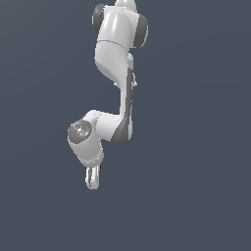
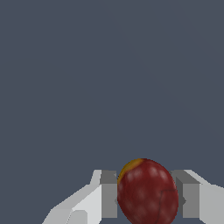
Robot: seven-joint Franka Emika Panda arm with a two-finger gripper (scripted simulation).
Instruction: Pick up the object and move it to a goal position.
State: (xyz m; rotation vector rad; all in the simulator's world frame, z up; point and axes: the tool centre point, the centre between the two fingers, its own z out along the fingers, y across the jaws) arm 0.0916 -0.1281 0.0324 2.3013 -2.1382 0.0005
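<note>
Exterior view: white arm (image 1: 115,88) hung down from the top edge, its upper end cut off by the frame. Plain dark blue-grey ground on every side; wide open room toward the exterior view's left, right and lower edge, nothing else standing anywhere near.

Pincer (image 1: 92,180) sat at the low end of the arm, pointing downward. Its fingers read as one pale lump here, too small to separate. A thin dark red sliver showed at its edge, just under the wrist housing; hard to make out at this size.

Wrist view: the object (image 2: 147,192), a dark red roundish blob with a yellow-orange patch on one shoulder, sat between the two grey pads (image 2: 109,194). Both pads touched its sides, so the pincer (image 2: 148,199) was pinching the object. The object's lower part and the fingers were cut off by the frame edge. Beyond it, only flat blue-grey; no desk edge, seam or shadow could be told, so whether the object hung clear of any surface could not be judged
</note>
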